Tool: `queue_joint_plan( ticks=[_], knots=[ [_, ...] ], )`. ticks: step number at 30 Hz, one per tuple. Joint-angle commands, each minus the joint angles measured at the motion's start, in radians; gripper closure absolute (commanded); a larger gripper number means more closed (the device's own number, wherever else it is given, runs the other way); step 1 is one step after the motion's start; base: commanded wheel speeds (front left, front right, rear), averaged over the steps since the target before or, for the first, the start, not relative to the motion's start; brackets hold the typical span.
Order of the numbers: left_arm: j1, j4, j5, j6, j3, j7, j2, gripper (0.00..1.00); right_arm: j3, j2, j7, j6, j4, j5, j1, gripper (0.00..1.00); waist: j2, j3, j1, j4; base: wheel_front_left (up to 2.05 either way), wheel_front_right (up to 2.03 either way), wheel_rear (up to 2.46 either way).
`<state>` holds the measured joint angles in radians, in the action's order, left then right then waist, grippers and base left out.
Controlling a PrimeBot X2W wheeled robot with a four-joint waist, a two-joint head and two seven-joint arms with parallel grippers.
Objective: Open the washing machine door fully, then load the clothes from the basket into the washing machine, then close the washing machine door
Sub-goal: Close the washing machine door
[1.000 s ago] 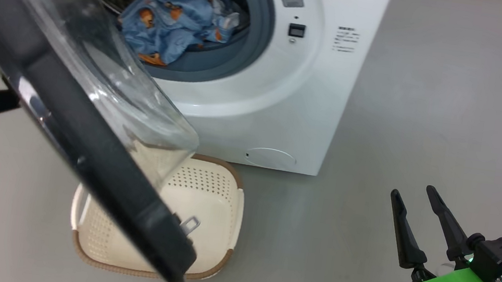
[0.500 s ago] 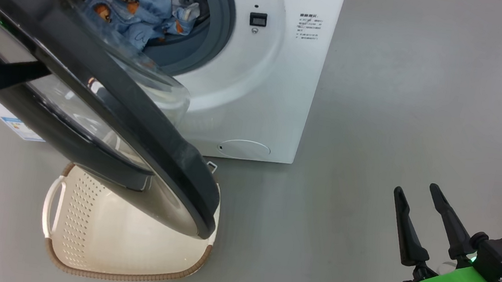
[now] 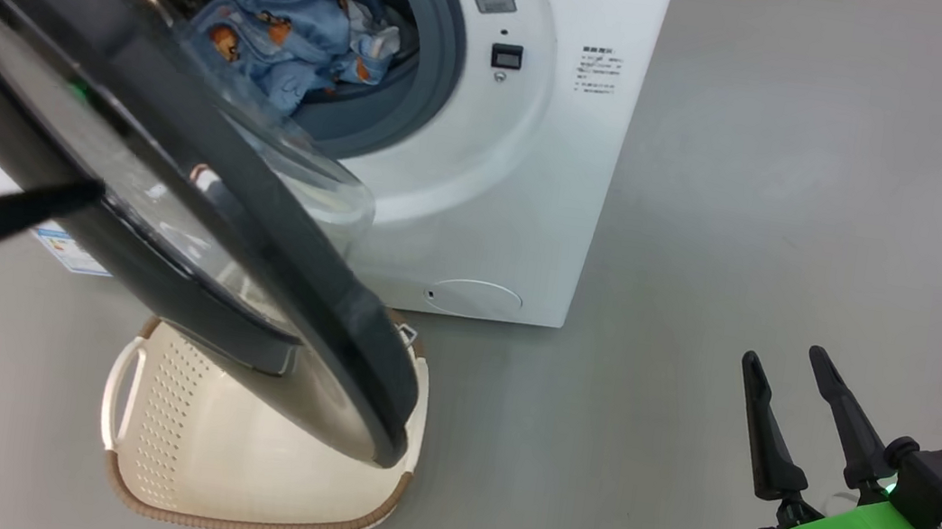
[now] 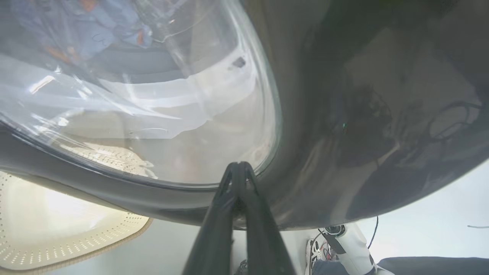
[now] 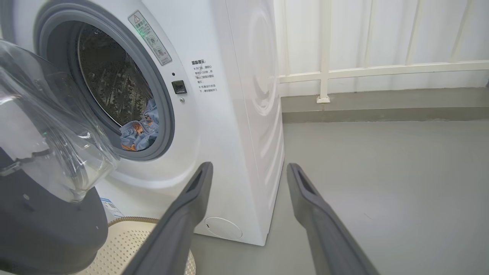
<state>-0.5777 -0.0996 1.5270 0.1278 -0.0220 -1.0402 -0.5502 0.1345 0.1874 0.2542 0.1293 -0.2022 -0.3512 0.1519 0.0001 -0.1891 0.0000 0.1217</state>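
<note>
The washing machine door [image 3: 304,288] stands partly open over the cream basket [image 3: 164,452] on the floor. Blue clothes [image 3: 293,23] lie inside the washing machine [image 3: 555,175] drum. The left pincer [image 4: 238,168], fingers pressed together, meets the door's outer face where the glass joins the black rim. The right pincer [image 3: 782,354] hangs well to the right, fingers apart.

Head camera looks down; wrist cameras face the door [image 4: 344,114], left nearest.
</note>
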Motion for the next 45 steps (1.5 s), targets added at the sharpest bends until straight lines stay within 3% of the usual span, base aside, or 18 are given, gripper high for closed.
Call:
queue_joint_plan(
  ticks=[1,4,5,6,7,17,23,34,42,45],
  knots=[
    [0.018,0.020,0.001,0.003,0.060,0.019,-0.054,1.00,0.020,0.003,0.008,0.001,0.021,0.015,-0.007,0.00,-0.0001,0.013,0.0000,0.012,0.00,0.00,0.00],
    [0.079,0.020,-0.019,0.003,0.069,0.055,-0.053,0.98,0.019,0.006,0.008,0.001,0.021,0.014,-0.012,0.00,-0.0001,0.021,0.0000,0.022,0.00,0.00,0.00],
    [0.100,0.019,-0.024,0.003,0.067,0.063,-0.051,0.67,0.020,0.008,0.008,0.001,0.021,0.013,-0.014,0.00,-0.0001,0.025,0.0000,0.025,0.00,0.00,0.00],
    [0.120,0.015,-0.033,0.003,0.069,0.078,-0.051,0.24,0.021,0.009,0.008,0.001,0.021,0.013,-0.016,0.00,-0.0001,0.027,0.0000,0.027,0.00,0.00,0.00],
    [0.139,0.010,-0.042,0.003,0.068,0.093,-0.049,0.00,0.022,0.010,0.008,0.001,0.021,0.012,-0.017,0.00,-0.0001,0.029,0.0000,0.029,0.00,0.00,0.00],
    [0.266,-0.022,-0.110,0.003,0.022,0.239,-0.029,0.00,0.030,0.016,0.008,0.001,0.020,0.008,-0.029,0.00,-0.0001,0.044,0.0000,0.037,0.00,0.00,0.00],
    [0.311,-0.058,-0.158,0.003,-0.032,0.404,-0.012,0.00,0.033,0.017,0.008,0.001,0.020,0.006,-0.029,0.00,-0.0001,0.039,0.0000,0.033,0.00,0.00,0.00],
    [0.364,-0.124,-0.221,0.003,-0.185,0.780,0.005,0.00,0.030,0.015,0.008,0.001,0.019,0.006,-0.030,0.00,-0.0001,0.026,0.0000,0.019,0.00,0.00,0.00],
    [0.384,-0.169,-0.356,0.003,-0.334,1.174,-0.022,0.00,0.026,0.008,0.008,0.001,0.017,0.007,-0.023,0.00,-0.0001,0.016,0.0000,-0.004,0.00,0.00,0.00],
    [0.375,-0.220,-0.399,0.003,-0.367,1.278,-0.019,0.00,0.020,0.006,0.008,0.001,0.016,0.006,-0.026,0.00,-0.0001,0.017,0.0000,-0.015,0.00,0.00,0.00]
  ],
)
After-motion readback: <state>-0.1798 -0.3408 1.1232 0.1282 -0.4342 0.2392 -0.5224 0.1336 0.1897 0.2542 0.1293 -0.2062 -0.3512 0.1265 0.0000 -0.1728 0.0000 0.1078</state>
